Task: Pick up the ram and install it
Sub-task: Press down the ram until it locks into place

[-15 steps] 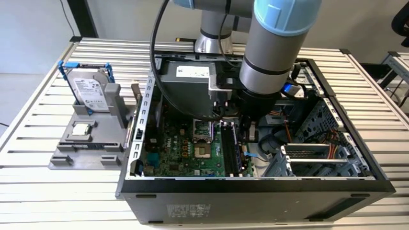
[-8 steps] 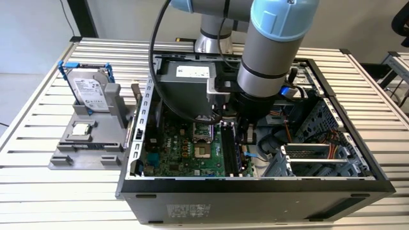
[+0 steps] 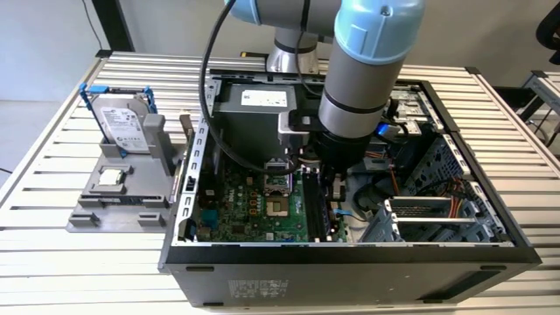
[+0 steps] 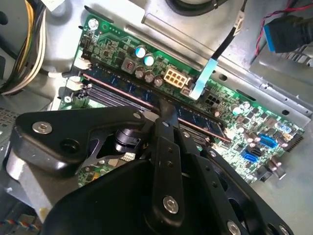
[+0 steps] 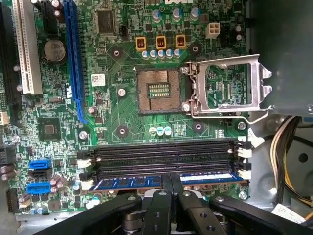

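We see the arm reaching down into the open computer case (image 3: 490, 197), which lies on its side on the slatted counter (image 3: 52, 262) so that the motherboard (image 3: 254, 210) faces up and can be reached from above.

The end effector (image 5: 171, 188) has its two fingers (image 5: 160, 205) closed together on the top edge of the ram (image 5: 132, 182), gripping it near the middle of its length. That central grip makes sense to us: pressure would go evenly to both ends of the stick. The ram stands on edge in the slot nearest the board's edge, parallel to the three empty black slots (image 5: 166, 156) beside it. In the second wrist view the ram (image 4: 122, 83) runs as a dark blue strip along its slot, with the fingers (image 4: 166, 115) meeting over it. We cannot tell whether it is fully seated; the white latches (image 5: 243, 164) at the slot ends are visible, but their position is unclear.

The processor socket (image 5: 159, 90) is empty with its metal frame (image 5: 230, 88) swung open. Beside the case, on the exterior view's left, a grey holder (image 3: 122, 190) carries the hard drive (image 3: 122, 121) upright and a small square chip (image 3: 109, 177), kept apart and easy to reach.
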Motion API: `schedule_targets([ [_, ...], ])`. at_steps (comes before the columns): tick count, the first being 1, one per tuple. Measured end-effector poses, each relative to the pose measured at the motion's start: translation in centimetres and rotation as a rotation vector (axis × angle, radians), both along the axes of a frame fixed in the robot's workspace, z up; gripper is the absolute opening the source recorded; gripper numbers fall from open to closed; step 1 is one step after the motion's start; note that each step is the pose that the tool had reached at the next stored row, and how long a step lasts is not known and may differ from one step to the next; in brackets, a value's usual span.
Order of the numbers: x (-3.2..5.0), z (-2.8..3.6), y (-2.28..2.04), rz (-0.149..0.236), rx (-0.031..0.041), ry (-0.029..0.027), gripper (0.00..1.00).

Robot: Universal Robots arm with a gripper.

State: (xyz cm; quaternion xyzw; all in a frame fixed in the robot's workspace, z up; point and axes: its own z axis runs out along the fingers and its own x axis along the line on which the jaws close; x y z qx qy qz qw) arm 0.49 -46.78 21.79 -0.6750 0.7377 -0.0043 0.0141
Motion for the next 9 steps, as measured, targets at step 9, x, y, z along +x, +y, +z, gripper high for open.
schedule_targets([
  [9,-0.03,3.14,0.04,0.000,0.0019,-0.0001,0.00],
])
